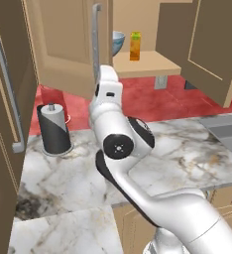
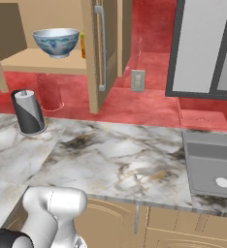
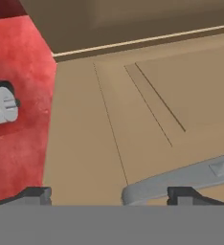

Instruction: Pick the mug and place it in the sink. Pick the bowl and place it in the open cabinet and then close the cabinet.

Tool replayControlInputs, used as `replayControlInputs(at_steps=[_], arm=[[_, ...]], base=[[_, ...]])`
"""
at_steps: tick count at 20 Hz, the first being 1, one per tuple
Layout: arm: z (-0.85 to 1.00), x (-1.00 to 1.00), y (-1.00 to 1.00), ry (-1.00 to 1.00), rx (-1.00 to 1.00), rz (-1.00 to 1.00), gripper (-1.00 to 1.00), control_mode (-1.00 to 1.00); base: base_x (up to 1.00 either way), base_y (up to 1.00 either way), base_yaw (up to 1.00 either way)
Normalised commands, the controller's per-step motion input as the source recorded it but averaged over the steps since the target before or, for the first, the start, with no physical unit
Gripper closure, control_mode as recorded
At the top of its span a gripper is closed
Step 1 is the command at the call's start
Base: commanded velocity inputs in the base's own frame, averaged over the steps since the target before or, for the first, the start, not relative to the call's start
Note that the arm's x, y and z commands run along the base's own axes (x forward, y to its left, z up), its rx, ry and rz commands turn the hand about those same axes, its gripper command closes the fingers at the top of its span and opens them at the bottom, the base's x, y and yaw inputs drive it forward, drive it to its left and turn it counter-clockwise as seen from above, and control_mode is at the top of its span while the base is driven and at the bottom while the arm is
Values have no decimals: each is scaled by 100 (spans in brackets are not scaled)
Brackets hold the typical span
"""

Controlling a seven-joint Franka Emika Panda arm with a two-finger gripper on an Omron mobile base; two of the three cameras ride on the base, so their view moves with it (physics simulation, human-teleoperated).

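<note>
The white bowl (image 2: pixel 56 42) with a blue pattern stands upright on the shelf of the tan wall cabinet (image 1: pixel 144 64), whose two doors stand open. From the left base view the bowl (image 1: pixel 118 42) is half hidden behind the left door (image 1: pixel 68 44). My arm reaches up to that door, the hand just below its silver bar handle (image 1: pixel 95 34). My gripper (image 3: pixel 111 195) is open, its tips far apart against the door panel, with the end of the handle (image 3: pixel 181 178) lying between them. The grey sink (image 2: pixel 210 162) lies at the right of the counter. The mug is out of view.
A dark paper towel holder (image 1: pixel 53 129) with a white roll stands on the marble counter (image 1: pixel 187 154) at the back left. An orange-yellow carton (image 1: pixel 135 45) shares the shelf with the bowl. A grey glass-fronted cabinet (image 2: pixel 202 48) hangs to the right, with a wall outlet (image 2: pixel 137 80) beside the open door.
</note>
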Motion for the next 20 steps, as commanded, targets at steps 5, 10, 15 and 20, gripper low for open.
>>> replayControlInputs(at_steps=[5, 10, 15, 20], arm=[[0, 42, -6, 4, 19, 2, -100, -100], [0, 58, -4, 5, 18, 2, -100, -100], [0, 56, -3, 5, 18, 2, -100, -100], [0, 55, -2, 3, 17, 2, -100, -100]], base=[[0, 0, 0], [0, 0, 0], [0, 0, 0], [0, 0, 0]])
